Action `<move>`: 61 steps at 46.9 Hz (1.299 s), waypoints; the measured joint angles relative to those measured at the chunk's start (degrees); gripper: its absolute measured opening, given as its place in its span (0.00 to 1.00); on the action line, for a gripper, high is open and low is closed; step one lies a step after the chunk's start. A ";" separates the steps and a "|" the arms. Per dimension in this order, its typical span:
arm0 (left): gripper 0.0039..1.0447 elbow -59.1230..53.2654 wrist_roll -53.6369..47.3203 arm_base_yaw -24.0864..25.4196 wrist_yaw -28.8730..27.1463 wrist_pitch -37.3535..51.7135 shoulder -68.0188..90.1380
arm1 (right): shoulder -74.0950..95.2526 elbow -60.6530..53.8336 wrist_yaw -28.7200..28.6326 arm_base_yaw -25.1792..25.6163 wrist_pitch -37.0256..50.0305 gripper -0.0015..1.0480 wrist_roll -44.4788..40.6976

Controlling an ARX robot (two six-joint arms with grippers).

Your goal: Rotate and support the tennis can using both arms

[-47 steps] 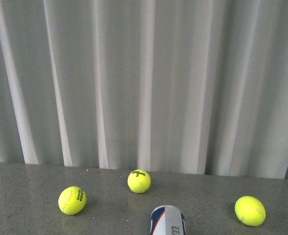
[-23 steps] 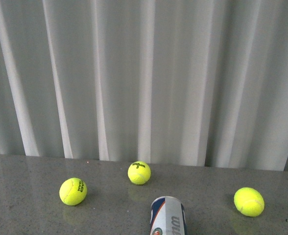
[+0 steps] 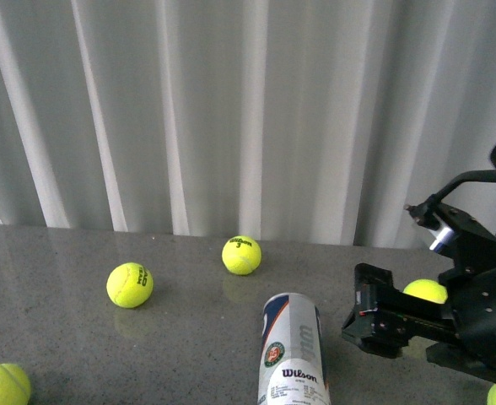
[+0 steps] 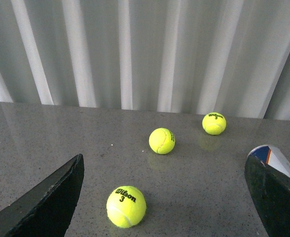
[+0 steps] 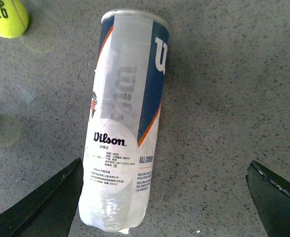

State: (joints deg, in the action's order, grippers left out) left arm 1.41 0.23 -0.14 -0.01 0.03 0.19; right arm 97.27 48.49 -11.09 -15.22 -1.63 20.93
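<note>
White pleated curtain (image 3: 231, 110) is hanging behind a grey speckled tabletop (image 3: 189, 337). We are finding the Wilson tennis can (image 3: 293, 350) lying on its side at the near middle of the table, its length running away from the robot and the round Roland Garros logo facing up.

- The right gripper (image 3: 362, 314) is sitting just to the right of the can, apart from it. In the right wrist view its fingers (image 5: 41, 207) are standing wide apart with the can between them, touching neither.
- The left gripper (image 4: 164, 200) is likewise gaping, holding nothing. A Wilson 3 ball (image 4: 126, 206) is lying between its fingers.
- More yellow balls are resting further back: a left ball (image 3: 130, 284), a middle ball (image 3: 241, 255), and a right ball (image 3: 425, 291) partly hidden behind the right gripper
</note>
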 joint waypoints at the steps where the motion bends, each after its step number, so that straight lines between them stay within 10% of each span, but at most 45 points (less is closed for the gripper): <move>1: 0.94 0.00 0.00 0.00 0.00 0.00 0.00 | 0.87 0.59 0.09 -0.33 -0.09 0.93 0.02; 46: 0.94 0.00 0.00 0.00 0.00 0.00 0.00 | 28.44 22.97 -1.42 -7.06 -4.98 0.93 -1.01; 61: 0.94 0.00 0.00 0.00 0.00 0.00 0.00 | 28.48 22.71 0.11 -7.37 -5.51 0.57 -6.38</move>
State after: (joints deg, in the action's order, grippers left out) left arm 1.41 0.23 -0.14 -0.01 0.03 0.19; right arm 125.75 71.20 -10.98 -22.59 -7.14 14.55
